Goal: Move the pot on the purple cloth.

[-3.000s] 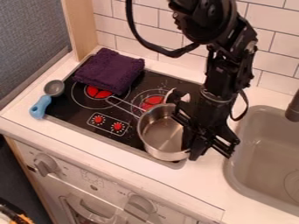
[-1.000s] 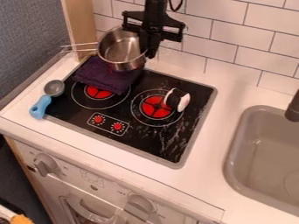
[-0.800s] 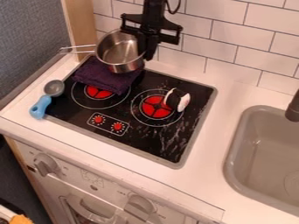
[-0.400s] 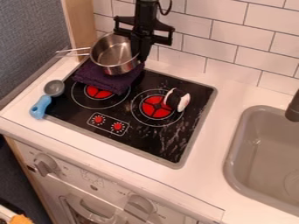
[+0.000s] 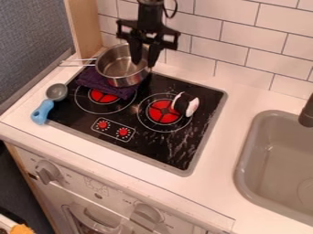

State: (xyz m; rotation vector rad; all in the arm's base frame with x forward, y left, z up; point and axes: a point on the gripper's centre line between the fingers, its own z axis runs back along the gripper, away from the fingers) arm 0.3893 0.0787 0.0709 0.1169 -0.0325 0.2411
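At the upper left, over the back of the stove, the black gripper [image 5: 144,63] hangs open, its fingers spread on either side of the pot's right rim, one over the inside and one outside. The silver pot [image 5: 120,78] rests upright on the purple cloth [image 5: 101,84], with its wire handle pointing left past the stove's back corner. Much of the folded cloth is hidden beneath the pot; its front part shows over the left burner.
A black and white object [image 5: 185,104] lies by the right burner of the stove [image 5: 153,145]. The blue-handled scoop [image 5: 43,112] lies along the left edge. The grey sink [image 5: 278,160] is at the right, and a tiled wall [image 5: 238,50] stands behind.
The pot has come from the stove's right side to the back left, then down onto the cloth. Most recently the gripper's fingers have parted, letting go of the rim.
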